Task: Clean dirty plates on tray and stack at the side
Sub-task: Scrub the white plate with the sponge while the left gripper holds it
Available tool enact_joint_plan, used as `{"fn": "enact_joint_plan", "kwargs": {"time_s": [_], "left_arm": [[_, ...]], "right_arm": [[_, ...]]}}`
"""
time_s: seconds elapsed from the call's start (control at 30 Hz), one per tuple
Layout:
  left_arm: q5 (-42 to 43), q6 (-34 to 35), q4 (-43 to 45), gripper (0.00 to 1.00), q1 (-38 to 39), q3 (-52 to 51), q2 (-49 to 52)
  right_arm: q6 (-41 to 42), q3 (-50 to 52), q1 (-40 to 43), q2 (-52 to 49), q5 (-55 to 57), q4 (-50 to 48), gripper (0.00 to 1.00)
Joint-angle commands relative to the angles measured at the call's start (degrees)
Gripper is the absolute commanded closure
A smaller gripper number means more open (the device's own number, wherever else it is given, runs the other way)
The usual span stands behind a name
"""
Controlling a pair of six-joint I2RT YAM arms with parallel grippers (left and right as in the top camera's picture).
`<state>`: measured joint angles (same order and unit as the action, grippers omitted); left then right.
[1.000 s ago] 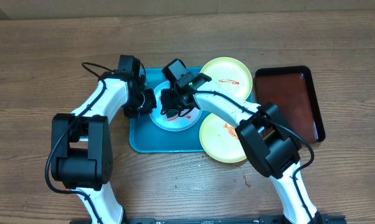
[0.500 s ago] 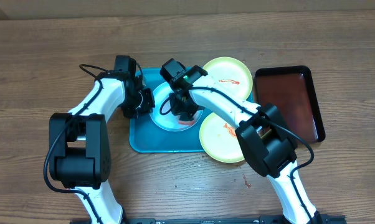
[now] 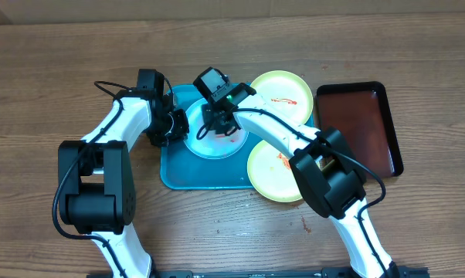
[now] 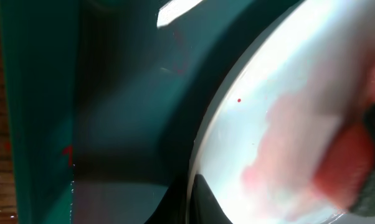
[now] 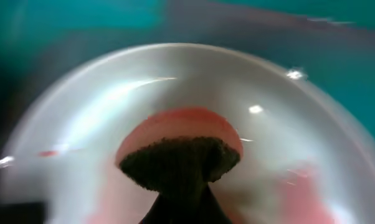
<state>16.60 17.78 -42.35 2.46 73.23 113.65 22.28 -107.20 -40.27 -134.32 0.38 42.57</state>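
In view are one light blue plate, two yellow-green plates, one turquoise tray, one dark brown-red tray and one sponge.

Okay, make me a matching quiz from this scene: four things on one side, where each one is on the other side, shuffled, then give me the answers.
Things:
1. light blue plate
2. sponge
3. turquoise tray
4. dark red tray

Places:
A. farthest right on the table
B. pinched in the right gripper, pressed on a plate
C. lying in the turquoise tray
D. under the light blue plate

Pairs: 1-C; 2-B; 3-D; 4-A
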Motion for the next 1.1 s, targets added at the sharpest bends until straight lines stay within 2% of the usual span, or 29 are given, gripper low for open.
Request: {"fn": "enact_joint_plan", "kwargs": {"time_s": [0.0, 0.27, 0.43, 0.63, 0.77, 0.9, 1.07], "left_arm": [[-1.5, -1.0, 0.5, 0.96, -0.6, -1.2, 2.2], [-1.6, -0.4, 1.0, 0.96, -1.3, -1.2, 2.2], [-1.8, -0.4, 1.0, 0.96, -3.1, -1.2, 2.2], [-2.0, -0.4, 1.0, 0.96, -5.2, -1.2, 2.2], [-2.1, -0.5, 1.0, 0.96, -5.4, -1.2, 2.2], [-1.9, -0.5, 1.0, 0.96, -5.4, -1.2, 2.2], [-1.9, -0.5, 0.6, 0.96, -5.4, -1.2, 2.2]], "right_arm": [[-2.2, 0.1, -0.1, -2.5, -14.5, -0.9, 0.96], [-2.3, 0.1, 1.0, -2.4, -18.5, 5.7, 0.96], [-6.3, -1.0, 3.2, -2.4, -18.2, 12.3, 0.96], [-10.5, -1.3, 5.1, -2.3, -10.1, 17.2, 0.96], [-10.8, -1.3, 5.3, -2.3, -1.1, 17.0, 0.96], [-13.8, -1.2, 5.3, -2.3, 0.2, 13.8, 0.96], [-13.8, -1.2, 5.7, -2.3, 3.3, 9.9, 0.96]]}}
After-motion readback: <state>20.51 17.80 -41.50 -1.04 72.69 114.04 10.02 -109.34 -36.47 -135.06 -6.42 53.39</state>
